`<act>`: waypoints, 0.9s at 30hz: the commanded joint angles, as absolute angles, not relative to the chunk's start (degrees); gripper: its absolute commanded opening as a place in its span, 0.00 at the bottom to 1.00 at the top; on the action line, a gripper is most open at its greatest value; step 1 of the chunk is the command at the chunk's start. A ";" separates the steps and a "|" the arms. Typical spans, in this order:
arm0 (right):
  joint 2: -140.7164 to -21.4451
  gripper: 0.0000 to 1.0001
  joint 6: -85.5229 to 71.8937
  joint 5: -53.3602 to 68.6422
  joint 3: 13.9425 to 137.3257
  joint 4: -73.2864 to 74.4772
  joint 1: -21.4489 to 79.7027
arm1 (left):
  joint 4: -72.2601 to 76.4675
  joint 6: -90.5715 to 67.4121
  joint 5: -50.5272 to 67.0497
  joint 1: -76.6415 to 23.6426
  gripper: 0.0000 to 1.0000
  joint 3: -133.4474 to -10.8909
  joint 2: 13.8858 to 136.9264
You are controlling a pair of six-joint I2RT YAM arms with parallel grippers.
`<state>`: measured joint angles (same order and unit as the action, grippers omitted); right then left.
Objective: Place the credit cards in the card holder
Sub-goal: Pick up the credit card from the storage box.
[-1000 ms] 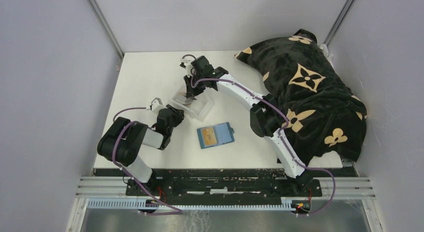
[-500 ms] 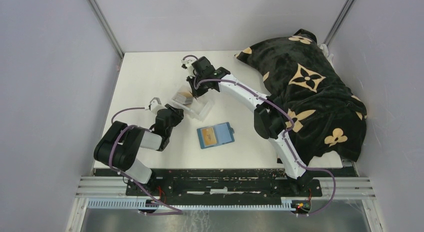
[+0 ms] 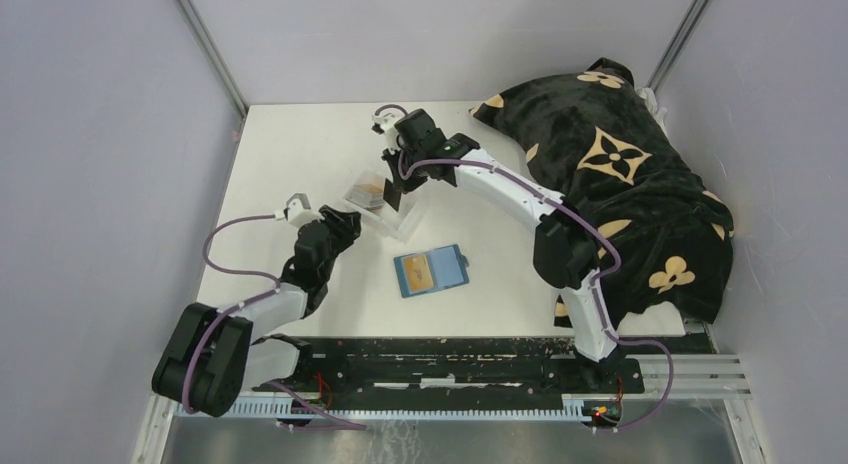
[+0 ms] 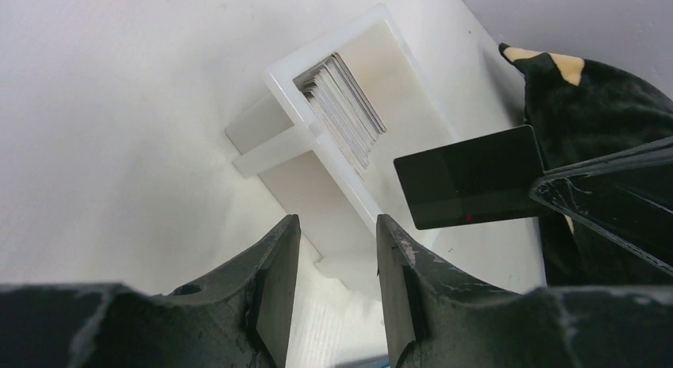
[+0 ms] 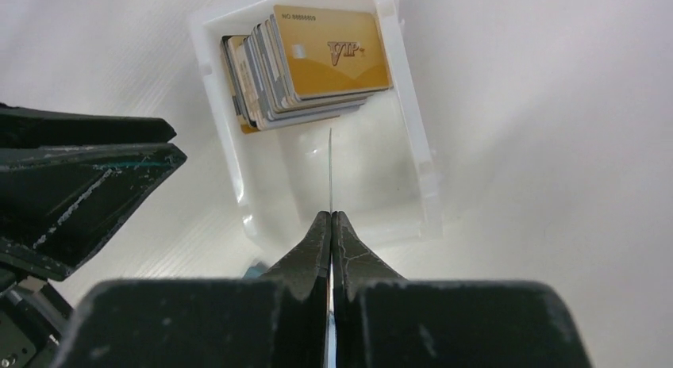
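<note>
Lifts the right hand up out of the clear tray, down among the cards a second ago. Now pinches one dark card between shut fingers, held edge-up and clear of the stack. Bares the stack's gold top face to the overhead view, half hidden by that hand before. Swings the right elbow out toward the patterned blanket and nearer the front edge. Drops the left arm's big shoulder and elbow joints low toward the near left corner of the tabletop, with the forearm now stretched out long behind the left hand.
</note>
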<state>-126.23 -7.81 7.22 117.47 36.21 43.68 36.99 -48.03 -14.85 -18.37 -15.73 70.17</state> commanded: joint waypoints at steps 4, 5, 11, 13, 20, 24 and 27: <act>-108.95 0.01 -9.79 10.31 104.38 30.13 44.21 | 36.09 -43.38 -9.71 -18.29 0.55 -12.87 59.03; -107.66 0.01 -9.96 11.97 102.75 30.33 44.21 | 36.37 -43.03 -8.28 -18.28 0.57 -12.69 58.05; -98.53 0.01 -13.32 16.85 90.56 30.03 44.40 | 42.87 -40.60 1.28 -18.76 0.66 -10.08 55.28; -95.86 0.01 -13.99 18.59 87.13 29.81 44.34 | 46.43 -39.65 5.55 -18.99 0.68 -9.34 55.88; -87.20 0.01 -16.65 24.23 77.88 28.87 44.21 | 58.23 -37.66 20.87 -20.32 0.77 -7.81 59.91; -83.95 0.01 -18.35 26.40 74.51 28.08 44.17 | 61.96 -37.27 26.11 -22.07 0.79 -7.83 61.16; -83.13 0.01 -19.31 27.81 72.33 27.47 43.44 | 62.37 -36.40 29.17 -23.76 0.79 -8.25 61.75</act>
<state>-86.04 -17.02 24.03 74.26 30.68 44.12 55.75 -40.16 21.08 -21.96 -8.01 61.06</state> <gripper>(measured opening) 0.014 0.789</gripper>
